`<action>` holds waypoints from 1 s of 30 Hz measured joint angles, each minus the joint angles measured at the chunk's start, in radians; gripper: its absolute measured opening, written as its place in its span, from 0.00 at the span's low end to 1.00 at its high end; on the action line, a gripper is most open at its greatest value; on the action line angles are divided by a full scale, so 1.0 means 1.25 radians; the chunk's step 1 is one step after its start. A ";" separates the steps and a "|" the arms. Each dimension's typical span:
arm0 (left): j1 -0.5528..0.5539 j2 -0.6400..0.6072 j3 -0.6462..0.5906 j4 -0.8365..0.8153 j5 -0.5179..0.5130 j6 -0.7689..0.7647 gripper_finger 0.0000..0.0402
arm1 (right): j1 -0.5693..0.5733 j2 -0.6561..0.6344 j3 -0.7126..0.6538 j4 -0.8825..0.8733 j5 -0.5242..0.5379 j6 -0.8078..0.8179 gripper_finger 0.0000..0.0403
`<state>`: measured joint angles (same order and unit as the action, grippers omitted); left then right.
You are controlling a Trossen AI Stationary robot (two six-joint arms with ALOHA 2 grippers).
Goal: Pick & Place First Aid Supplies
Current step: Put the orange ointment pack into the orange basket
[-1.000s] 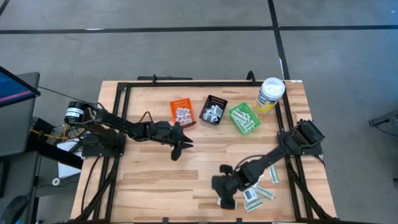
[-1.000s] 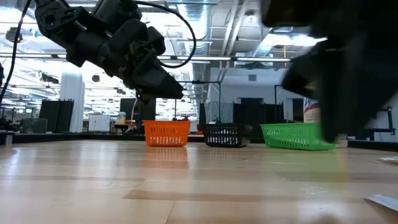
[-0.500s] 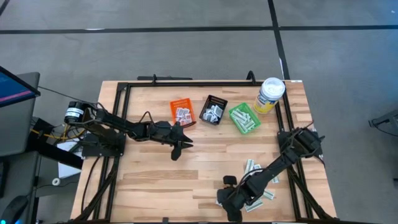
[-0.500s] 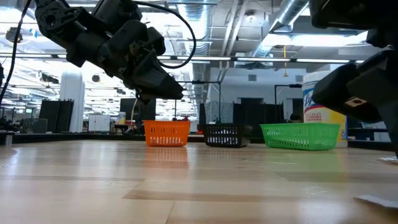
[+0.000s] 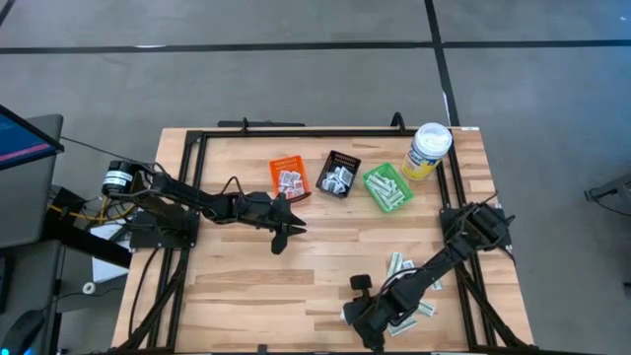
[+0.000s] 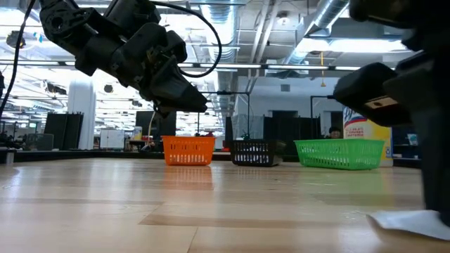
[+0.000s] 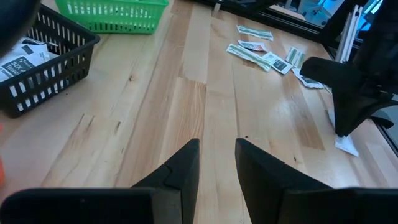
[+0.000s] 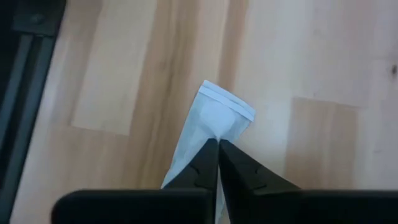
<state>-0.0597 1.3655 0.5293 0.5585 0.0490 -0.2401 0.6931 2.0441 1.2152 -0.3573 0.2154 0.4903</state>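
Right gripper on white packet

Orange bin; black bin; green bin; yellow canister, white lid; pale-green strips; plain white packet; light wood table.

Three bins behind; loose packets front right.

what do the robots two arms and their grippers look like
Both arms are dark, near-black, jointed links with loose black cables looping along them. The left arm's base carries a round black and white labelled motor. The left gripper has two flat, dark, wedge-shaped fingers. The right gripper has matching dark fingers tapering to thin tips, and a small pale label on its black body.
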 joint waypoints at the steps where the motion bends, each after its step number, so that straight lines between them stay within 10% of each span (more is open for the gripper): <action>1: 0.000 0.000 0.000 0.000 0.000 0.000 0.26 | -0.003 0.000 0.000 -0.001 0.001 0.000 0.02; 10: 0.000 0.000 0.000 0.000 0.000 0.000 0.26 | -0.051 -0.066 -0.005 -0.078 0.021 -0.003 0.01; 22: 0.000 0.000 0.000 0.000 0.000 0.000 0.26 | -0.125 -0.256 -0.005 -0.476 0.365 0.082 0.00; 30: 0.000 0.000 0.000 0.000 0.000 0.000 0.26 | -0.295 -0.326 -0.004 -0.639 0.392 0.082 0.01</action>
<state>-0.0597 1.3655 0.5293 0.5587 0.0491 -0.2401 0.3249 1.6363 1.2102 -1.1559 0.7060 0.5926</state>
